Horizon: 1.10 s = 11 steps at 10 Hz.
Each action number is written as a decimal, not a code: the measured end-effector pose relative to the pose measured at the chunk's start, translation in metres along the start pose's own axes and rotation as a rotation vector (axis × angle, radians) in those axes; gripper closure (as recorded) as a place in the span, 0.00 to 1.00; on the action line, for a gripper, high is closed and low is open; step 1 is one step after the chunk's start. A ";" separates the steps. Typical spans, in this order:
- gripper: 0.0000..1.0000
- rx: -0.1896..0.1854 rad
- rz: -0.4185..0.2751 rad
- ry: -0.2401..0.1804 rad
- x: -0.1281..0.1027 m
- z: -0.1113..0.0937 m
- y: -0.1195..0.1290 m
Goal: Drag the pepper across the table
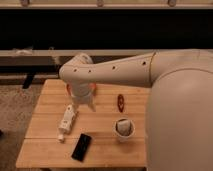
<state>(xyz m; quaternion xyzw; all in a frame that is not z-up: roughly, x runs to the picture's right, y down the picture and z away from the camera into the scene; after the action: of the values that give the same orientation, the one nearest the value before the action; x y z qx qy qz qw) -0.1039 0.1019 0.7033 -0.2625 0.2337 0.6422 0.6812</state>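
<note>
The pepper (pixel 120 102), small, slim and dark red-orange, lies on the light wooden table (pixel 50 130) toward its far right part. My gripper (pixel 83 102) hangs down from the bent white arm (pixel 110 72) over the far middle of the table. It is to the left of the pepper and apart from it.
An orange bowl (pixel 93 87) sits behind the gripper, mostly hidden by it. A white bottle (pixel 67 119) lies on its side left of centre. A flat black object (pixel 81 146) lies near the front edge. A white cup (pixel 123 128) stands in front of the pepper. The robot's white body (pixel 180 120) fills the right side.
</note>
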 end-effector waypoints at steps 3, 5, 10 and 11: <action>0.35 0.004 0.000 0.002 0.000 0.000 0.000; 0.35 0.012 0.022 0.004 -0.005 0.003 -0.010; 0.35 -0.006 0.055 -0.026 -0.072 0.013 -0.101; 0.35 -0.017 0.060 -0.031 -0.087 0.016 -0.121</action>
<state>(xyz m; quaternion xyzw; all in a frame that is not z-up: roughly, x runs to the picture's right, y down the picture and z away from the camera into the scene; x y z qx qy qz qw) 0.0111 0.0427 0.7796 -0.2513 0.2256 0.6682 0.6629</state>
